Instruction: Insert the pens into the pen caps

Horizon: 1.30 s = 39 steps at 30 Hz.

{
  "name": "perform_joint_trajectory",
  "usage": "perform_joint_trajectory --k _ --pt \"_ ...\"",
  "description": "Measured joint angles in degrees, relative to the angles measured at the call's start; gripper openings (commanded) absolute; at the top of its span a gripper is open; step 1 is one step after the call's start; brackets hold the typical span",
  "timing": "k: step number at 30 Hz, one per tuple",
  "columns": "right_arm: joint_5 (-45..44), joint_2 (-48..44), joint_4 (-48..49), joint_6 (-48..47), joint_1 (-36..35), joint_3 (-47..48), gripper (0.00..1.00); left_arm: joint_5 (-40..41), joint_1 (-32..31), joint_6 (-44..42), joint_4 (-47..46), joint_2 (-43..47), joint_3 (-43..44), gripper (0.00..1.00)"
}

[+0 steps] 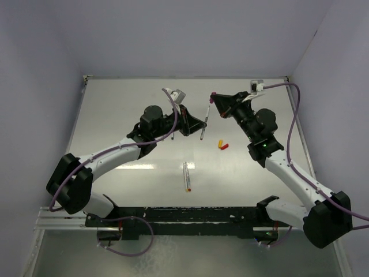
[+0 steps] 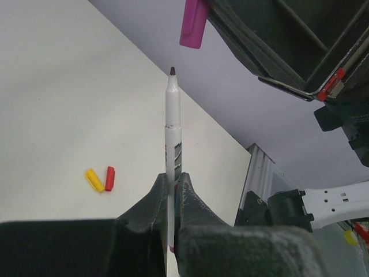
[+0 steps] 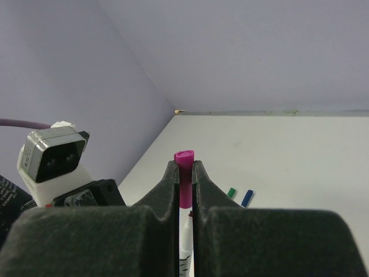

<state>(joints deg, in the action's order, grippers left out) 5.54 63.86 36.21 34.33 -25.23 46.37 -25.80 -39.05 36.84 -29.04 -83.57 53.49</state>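
My left gripper is shut on a white-grey pen that stands upright out of the jaws, dark tip up. In the top view this pen is held above the table's middle. My right gripper is shut on the magenta cap, which hangs just above the pen tip with a small gap, as the magenta cap shows in the left wrist view. A yellow cap and a red cap lie together on the table. A green cap and a blue cap lie side by side.
More pens lie side by side on the table nearer the arm bases, coloured ends toward the front. The yellow and red caps sit just right of the held pen. Purple walls close the table at the back and sides.
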Motion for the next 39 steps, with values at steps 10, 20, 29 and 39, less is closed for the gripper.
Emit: perform_joint_trajectory --k 10,20,29,39 --pt "0.0 -1.3 -0.3 0.2 0.0 -1.0 0.00 0.3 0.0 0.0 0.0 0.0 0.0 0.00" --pt "0.0 -0.3 0.4 0.5 0.0 -1.2 0.00 0.3 0.0 0.0 0.0 0.0 0.0 0.00" --pt "0.1 0.6 0.7 0.8 0.0 -1.2 0.00 0.3 0.0 0.0 -0.1 0.0 0.0 0.00" --pt "1.6 0.6 0.7 1.5 0.0 -1.5 0.00 0.5 0.0 0.0 -0.1 0.0 0.0 0.00"
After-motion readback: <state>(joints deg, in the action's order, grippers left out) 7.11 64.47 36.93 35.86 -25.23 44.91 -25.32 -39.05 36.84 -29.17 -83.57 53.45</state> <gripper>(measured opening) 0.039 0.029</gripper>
